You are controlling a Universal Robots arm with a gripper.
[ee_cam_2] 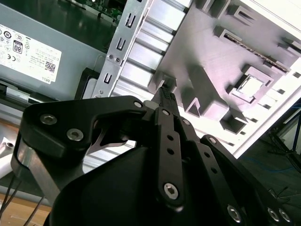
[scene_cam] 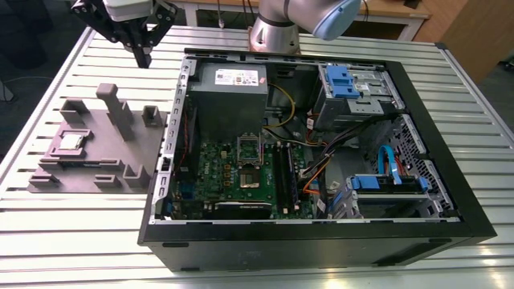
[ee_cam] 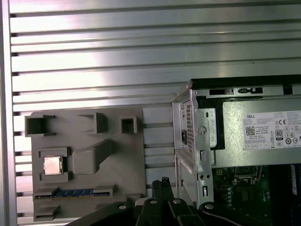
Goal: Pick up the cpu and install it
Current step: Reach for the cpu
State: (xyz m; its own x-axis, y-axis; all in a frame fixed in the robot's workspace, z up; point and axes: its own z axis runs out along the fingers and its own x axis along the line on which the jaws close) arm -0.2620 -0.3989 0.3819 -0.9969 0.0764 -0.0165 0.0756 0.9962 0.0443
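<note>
exterior view: arm (scene_cam: 277,27) cut off at top edge | second wrist view: tray (ee_cam_2: 200,44) — partly behind gripper (ee_cam_2: 165,94)

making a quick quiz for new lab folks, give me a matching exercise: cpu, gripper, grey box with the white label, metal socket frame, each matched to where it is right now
Things
1. cpu
2. gripper
3. grey box with white label
4. socket frame

Places
A. on the green motherboard
B. in a square pocket of the grey tray
C. in the air above the slatted table, clear of the tray, shut on nothing
D. in a corner of the case

Pairs: 1-B, 2-C, 3-D, 4-A
</note>
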